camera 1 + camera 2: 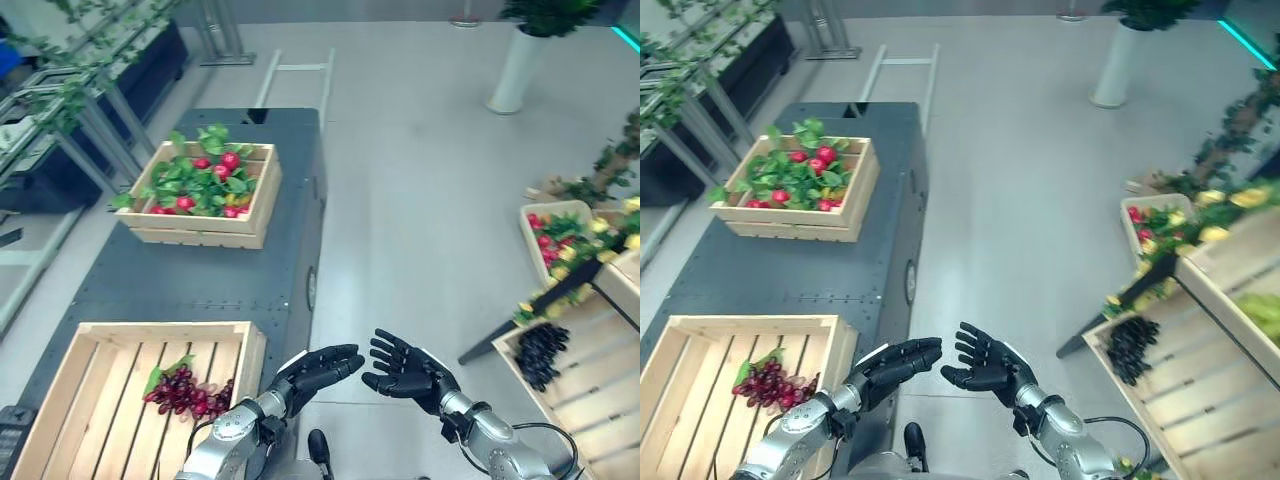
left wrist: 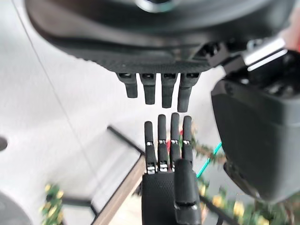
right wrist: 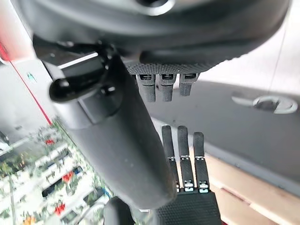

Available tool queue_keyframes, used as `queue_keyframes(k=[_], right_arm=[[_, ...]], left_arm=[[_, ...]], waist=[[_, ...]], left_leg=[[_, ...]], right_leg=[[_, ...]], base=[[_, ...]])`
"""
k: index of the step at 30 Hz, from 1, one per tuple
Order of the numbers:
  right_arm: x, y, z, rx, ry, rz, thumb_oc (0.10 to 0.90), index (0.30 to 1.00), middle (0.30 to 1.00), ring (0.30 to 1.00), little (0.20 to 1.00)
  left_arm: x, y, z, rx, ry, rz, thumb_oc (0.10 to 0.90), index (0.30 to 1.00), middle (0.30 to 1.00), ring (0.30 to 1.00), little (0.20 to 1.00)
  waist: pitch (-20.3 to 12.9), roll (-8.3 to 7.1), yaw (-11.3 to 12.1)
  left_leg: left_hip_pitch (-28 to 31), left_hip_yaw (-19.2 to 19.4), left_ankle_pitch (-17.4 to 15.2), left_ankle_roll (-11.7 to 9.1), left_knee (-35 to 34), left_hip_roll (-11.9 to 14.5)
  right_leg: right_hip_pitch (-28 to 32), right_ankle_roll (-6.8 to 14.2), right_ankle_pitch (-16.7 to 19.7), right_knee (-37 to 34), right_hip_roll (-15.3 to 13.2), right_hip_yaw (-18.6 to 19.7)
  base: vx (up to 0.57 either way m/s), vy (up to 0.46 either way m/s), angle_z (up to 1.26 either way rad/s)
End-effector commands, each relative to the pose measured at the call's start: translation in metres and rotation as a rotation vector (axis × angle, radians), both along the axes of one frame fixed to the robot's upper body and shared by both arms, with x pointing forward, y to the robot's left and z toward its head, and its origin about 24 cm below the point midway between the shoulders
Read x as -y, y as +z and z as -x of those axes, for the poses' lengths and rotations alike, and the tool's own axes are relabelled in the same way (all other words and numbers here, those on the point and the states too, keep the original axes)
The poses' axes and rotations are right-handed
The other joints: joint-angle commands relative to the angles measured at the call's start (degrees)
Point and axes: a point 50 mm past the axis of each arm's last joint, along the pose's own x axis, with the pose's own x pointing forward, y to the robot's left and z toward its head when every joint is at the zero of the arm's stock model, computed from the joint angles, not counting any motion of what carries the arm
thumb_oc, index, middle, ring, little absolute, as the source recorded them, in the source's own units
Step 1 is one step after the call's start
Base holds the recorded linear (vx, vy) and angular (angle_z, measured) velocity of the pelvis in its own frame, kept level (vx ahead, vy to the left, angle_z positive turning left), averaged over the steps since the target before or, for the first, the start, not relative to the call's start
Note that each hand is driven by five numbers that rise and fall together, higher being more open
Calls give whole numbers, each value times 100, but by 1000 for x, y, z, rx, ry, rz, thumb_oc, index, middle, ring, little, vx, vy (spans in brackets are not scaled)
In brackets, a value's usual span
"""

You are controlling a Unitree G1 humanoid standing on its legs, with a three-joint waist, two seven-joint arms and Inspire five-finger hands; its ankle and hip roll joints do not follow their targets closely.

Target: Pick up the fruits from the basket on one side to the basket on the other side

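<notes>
Dark red grapes (image 1: 187,391) lie in my near slatted wooden crate (image 1: 100,345) on the dark counter (image 1: 230,280), while left robot hand (image 1: 318,369) and right robot hand (image 1: 405,370) hover spread, empty, facing each other.

I see a showroom-like hall: grey floor (image 1: 420,180), wooden fruit crates (image 1: 205,205), potted plant (image 1: 525,50), display stand (image 1: 1200,330).

We are holding our left hand (image 1: 318,372) and right hand (image 1: 405,372) raised side by side, palms facing each other and near but apart, fingers straight and spread, both apparently empty, forearms coming up from below.
</notes>
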Motion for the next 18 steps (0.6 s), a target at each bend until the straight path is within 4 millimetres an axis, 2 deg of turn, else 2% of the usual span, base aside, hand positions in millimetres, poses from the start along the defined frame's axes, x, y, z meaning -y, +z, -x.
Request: queue_keyframes(k=[1, 5, 8, 10, 12, 13, 15, 16, 17, 18], right_arm=[[-10, 41, -26, 231, -16, -97, 800, 900, 900, 900, 900], [-11, 45, -28, 250, -36, -123, 800, 900, 900, 900, 900], [-13, 48, -30, 273, -30, -128, 800, 900, 900, 900, 900], [-14, 52, -32, 295, -23, -132, 800, 900, 900, 900, 900], [-15, 55, -34, 313, -7, -121, 800, 900, 900, 900, 900], [-15, 58, -34, 329, 7, -117, 800, 900, 900, 900, 900], [-14, 60, -32, 337, 34, -118, 800, 900, 900, 900, 900], [-14, 61, -32, 339, 33, -121, 800, 900, 900, 900, 900], [-13, 62, -31, 339, 36, -119, 800, 900, 900, 900, 900], [-13, 63, -31, 347, 38, -118, 800, 900, 900, 900, 900]], left_arm=[[8, 35, -22, 182, -48, 77, 800, 900, 900, 900, 900], [7, 42, -27, 201, -84, 74, 800, 900, 900, 900, 900], [6, 45, -29, 213, -83, 79, 800, 900, 900, 900, 900], [7, 47, -31, 220, -83, 81, 800, 900, 900, 900, 900], [7, 47, -32, 223, -77, 88, 800, 900, 900, 900, 900], [7, 48, -32, 231, -74, 94, 800, 900, 900, 900, 900], [7, 51, -33, 241, -88, 100, 800, 900, 900, 900, 900], [7, 52, -33, 242, -94, 96, 800, 900, 900, 900, 900], [7, 52, -33, 245, -100, 86, 800, 900, 900, 900, 900], [8, 53, -32, 247, -112, 83, 800, 900, 900, 900, 900]], waist=[[-339, -62, 80], [-302, -65, 113], [-266, -54, 137], [-230, -29, 159], [-171, -9, 161], [-119, 4, 137], [-53, 7, 63], [-38, -6, 39], [-22, -23, 12], [-13, -65, -59]], left_leg=[[323, -126, -328, -715, 2, 330], [418, -239, -472, -489, 2, 134], [447, -270, -515, -412, 2, 52], [475, -322, -546, -337, 2, -41], [493, -450, -574, -244, 2, -143], [514, -576, -614, -149, 2, -224], [528, -839, -643, -66, 21, -299], [531, -917, -652, -53, 32, -308], [536, -998, -661, -45, 43, -315], [451, -1144, -621, -41, 119, -305]], right_leg=[[-351, -48, 339, -10, 314, 109], [-498, 97, 470, 430, 5, 164], [-567, 136, 533, 678, -134, 171], [-656, 148, 581, 1033, -254, 217], [-844, 204, 779, 1596, -444, 364], [-1078, 262, 932, 2098, -561, 596], [-1356, 243, 923, 2589, -478, 1042], [-1396, 230, 898, 2566, -406, 1148], [-1417, 215, 874, 2486, -323, 1247], [-1445, 113, 963, 1965, -124, 1426]], base=[[91, 227, 33], [78, 228, 17], [55, 213, 9], [54, 230, 3], [59, 235, 14], [50, 192, 18], [44, 105, 43], [42, -7, 62], [18, -110, 74], [20, -119, 71]])
